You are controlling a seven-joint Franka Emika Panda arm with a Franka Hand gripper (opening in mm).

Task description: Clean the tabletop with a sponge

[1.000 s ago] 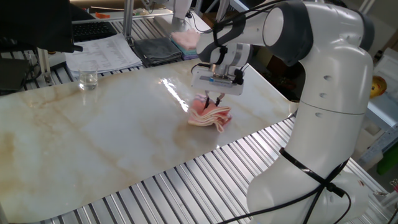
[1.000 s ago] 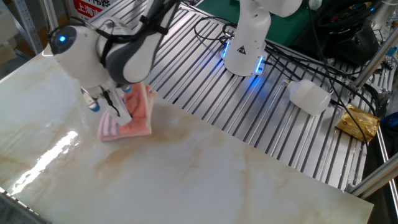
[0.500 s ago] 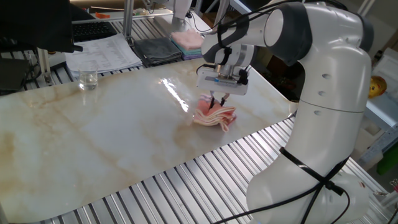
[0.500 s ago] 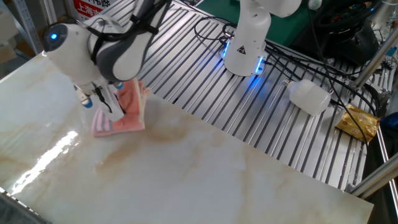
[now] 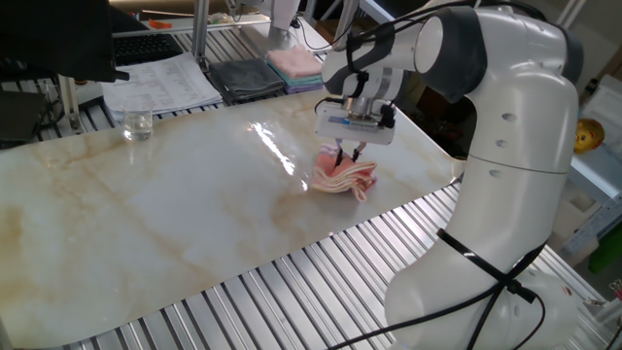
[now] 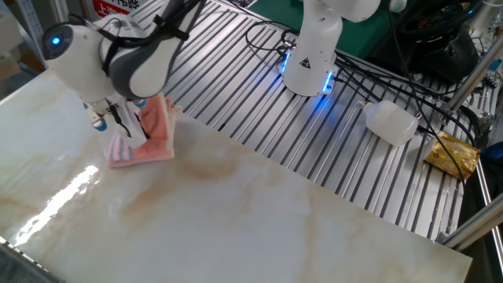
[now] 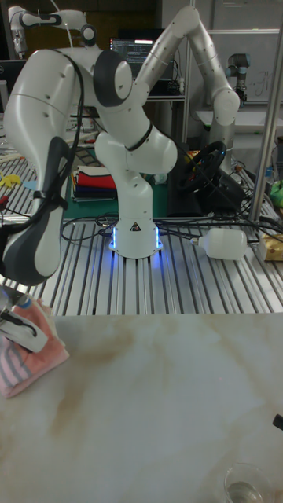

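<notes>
The salmon-pink sponge (image 5: 346, 178) with grey-and-white stripes lies crumpled on the cream marble tabletop (image 5: 146, 214), close to its edge by the metal slats. My gripper (image 5: 348, 154) points down at a slant and is shut on the sponge's top, pressing it against the slab. In the other fixed view the sponge (image 6: 147, 140) sits under the gripper (image 6: 126, 130) at the tabletop's (image 6: 236, 220) far left corner. The tall fixed view shows the sponge (image 7: 33, 358) and gripper (image 7: 23, 333) at the left edge of the tabletop (image 7: 157, 409).
A glass (image 5: 137, 123) stands at the slab's far side, beside papers (image 5: 165, 83). A dark grey cloth (image 5: 246, 76) and a pink pad (image 5: 296, 62) lie on the slats behind. A white bottle (image 6: 391, 122) and gold packet (image 6: 452, 155) rest on the ribbed slats (image 6: 259, 110).
The gripper has dragged the sponge across the tabletop, rightward and away in one fixed view, leftward in the other. The sponge is about as bunched as before.
</notes>
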